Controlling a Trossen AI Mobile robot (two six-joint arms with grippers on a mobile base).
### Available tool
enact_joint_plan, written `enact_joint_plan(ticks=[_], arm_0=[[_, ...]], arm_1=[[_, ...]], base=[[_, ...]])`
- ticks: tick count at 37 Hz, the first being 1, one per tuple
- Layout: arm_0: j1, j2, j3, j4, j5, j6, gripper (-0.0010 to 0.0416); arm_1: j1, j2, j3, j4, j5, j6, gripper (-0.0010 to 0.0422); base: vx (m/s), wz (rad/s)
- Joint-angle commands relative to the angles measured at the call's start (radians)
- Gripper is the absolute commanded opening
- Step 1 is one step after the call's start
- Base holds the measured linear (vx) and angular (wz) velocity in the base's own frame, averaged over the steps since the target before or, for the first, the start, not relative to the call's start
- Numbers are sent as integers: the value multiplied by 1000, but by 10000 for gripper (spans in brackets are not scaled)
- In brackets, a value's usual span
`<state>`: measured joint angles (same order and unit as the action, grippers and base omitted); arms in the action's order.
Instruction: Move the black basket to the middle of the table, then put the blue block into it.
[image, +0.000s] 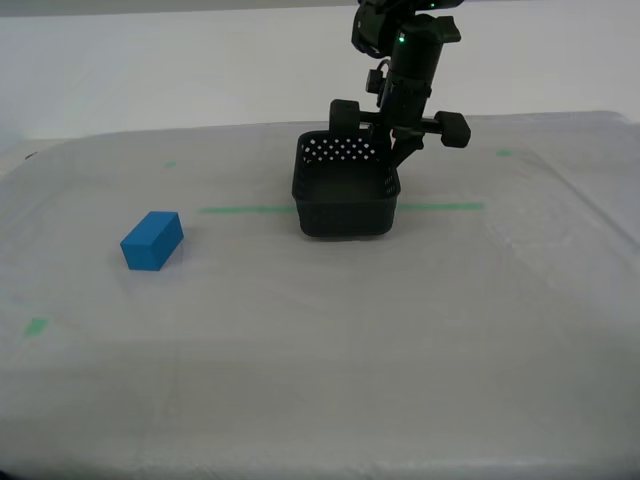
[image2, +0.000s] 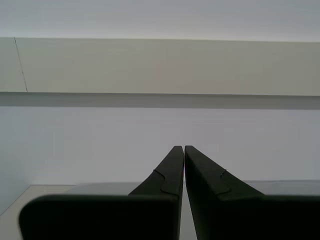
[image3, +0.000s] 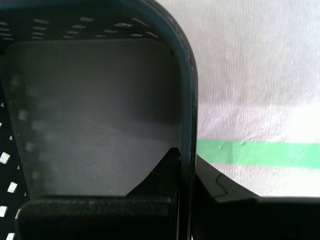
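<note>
The black basket (image: 343, 205) sits near the middle of the table (image: 320, 350), over a green tape line. My first gripper (image: 393, 160) comes down from above at the basket's far corner on the exterior view's right. It is shut on the basket's wall (image3: 187, 100), one finger inside and one outside. The blue block (image: 152, 241) lies on the cloth toward the exterior view's left, well apart from the basket. My second gripper (image2: 181, 147) is shut with nothing in it. It faces a pale wall and does not appear in the exterior view.
Green tape strips (image: 245, 209) run across the cloth beside the basket, and one strip (image3: 255, 152) lies just outside its wall. Small green marks (image: 36, 326) dot the table. Bare cloth separates the block from the basket.
</note>
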<state>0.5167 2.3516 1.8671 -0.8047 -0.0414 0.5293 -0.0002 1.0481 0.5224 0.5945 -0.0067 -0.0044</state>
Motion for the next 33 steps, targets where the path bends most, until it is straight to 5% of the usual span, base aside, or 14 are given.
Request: enact_joint_plan(ticks=[1, 33], arm_0=[[1, -1, -2, 15, 32, -5, 0], [-3, -1, -16, 9, 15, -14, 3]], arm_1=[[0, 0, 1, 5, -1, 2, 0], [0, 0, 1, 5, -1, 2, 0]], base=[[0, 0], [0, 0]])
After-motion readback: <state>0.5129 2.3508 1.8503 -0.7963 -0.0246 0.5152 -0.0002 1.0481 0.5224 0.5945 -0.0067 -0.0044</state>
